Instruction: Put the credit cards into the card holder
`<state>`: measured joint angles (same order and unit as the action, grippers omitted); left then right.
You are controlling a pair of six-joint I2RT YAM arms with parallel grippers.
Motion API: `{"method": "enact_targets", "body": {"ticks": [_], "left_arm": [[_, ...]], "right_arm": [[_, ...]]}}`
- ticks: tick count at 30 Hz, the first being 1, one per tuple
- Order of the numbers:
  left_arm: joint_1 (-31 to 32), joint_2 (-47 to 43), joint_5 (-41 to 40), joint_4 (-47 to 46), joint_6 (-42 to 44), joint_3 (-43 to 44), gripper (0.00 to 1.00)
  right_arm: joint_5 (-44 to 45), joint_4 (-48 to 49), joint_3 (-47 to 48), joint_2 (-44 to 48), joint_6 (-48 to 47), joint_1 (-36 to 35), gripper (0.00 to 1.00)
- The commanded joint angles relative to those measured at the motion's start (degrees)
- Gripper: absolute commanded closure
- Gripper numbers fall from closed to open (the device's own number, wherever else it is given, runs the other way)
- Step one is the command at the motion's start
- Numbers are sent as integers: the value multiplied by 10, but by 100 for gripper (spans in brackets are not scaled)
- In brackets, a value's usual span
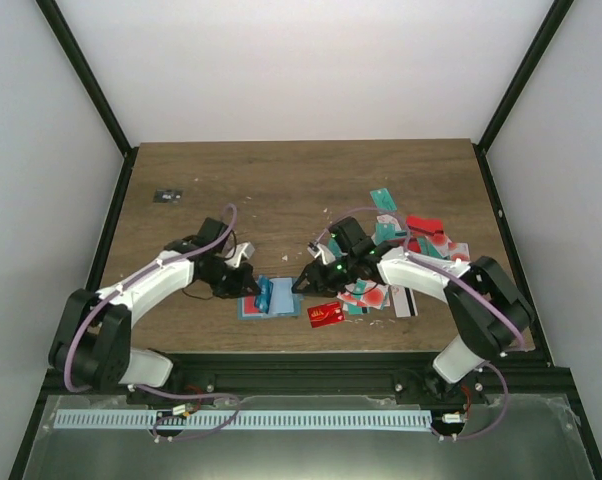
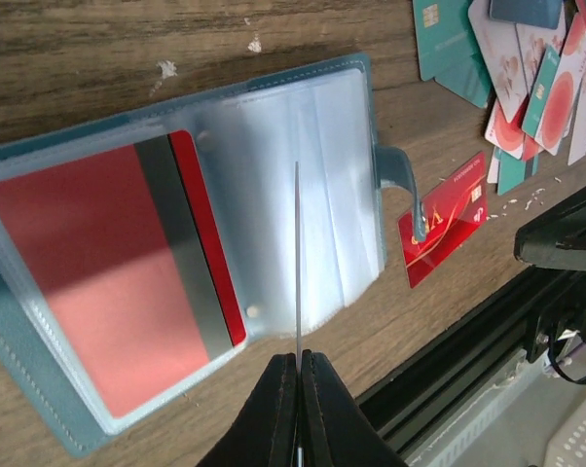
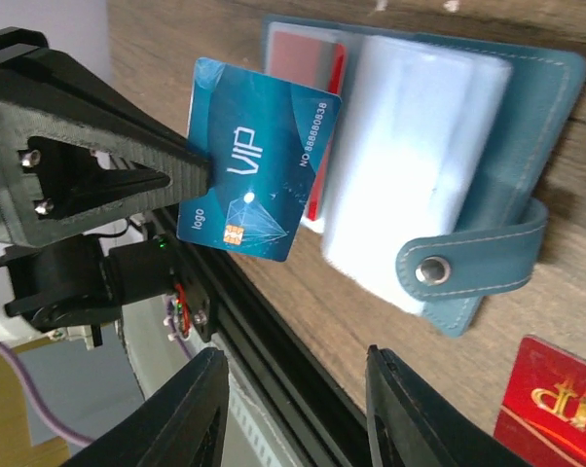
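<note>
The left gripper (image 2: pixel 298 368) is clamped tight on a blue card (image 3: pixel 259 161), pinching it by one long edge so that it stands on edge. Its own wrist camera sees this card only as a thin line rising from between the fingers. From the right wrist view the card's face shows, printed with "VIP", a number and a chip. It hangs just over the open card holder (image 2: pixel 40 389), above the clear plastic sleeves in the middle. Whether its far edge touches a sleeve cannot be told. The card holder lies flat and opened out on the table (image 1: pixel 281 190), near the front edge between the two arms. A red striped card (image 2: pixel 108 282) is already tucked into one clear pocket on the side nearer the left arm. The closing strap (image 3: pixel 439 270) with its snap sticks out from the other side. The right gripper (image 3: pixel 295 360) hovers beside the holder on the strap side, its jaws parted about halfway with nothing between them. Just past the strap a red card (image 2: pixel 449 219) with gold lettering lies flat on the wood. Further out on the right lies a heap of cards (image 1: pixel 411 255) in teal, red and white, overlapping one another. Well apart, towards the far left corner, sits a small dark object (image 1: pixel 167 196).
</note>
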<state>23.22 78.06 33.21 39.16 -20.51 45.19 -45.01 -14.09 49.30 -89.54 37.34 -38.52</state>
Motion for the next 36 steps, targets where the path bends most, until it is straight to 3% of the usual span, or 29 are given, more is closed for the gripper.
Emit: {"method": "enact_targets", "body": {"ticks": [1,11,26,36], "left_arm": [[-4,32,17,-44,22,-1,96],[-5,101,40,-63,46,7,96],[-5,132,57,-94,35,2,96],[-5,131,51,-93,27,2,96]], "right_arm": [[13,14,34,-28,-1,-6,60],[5,28,41,-91,-3,-6,62],[110,-30,48,-153,15,-5,68],[126,-39,13,-78,-6,0,51]]}}
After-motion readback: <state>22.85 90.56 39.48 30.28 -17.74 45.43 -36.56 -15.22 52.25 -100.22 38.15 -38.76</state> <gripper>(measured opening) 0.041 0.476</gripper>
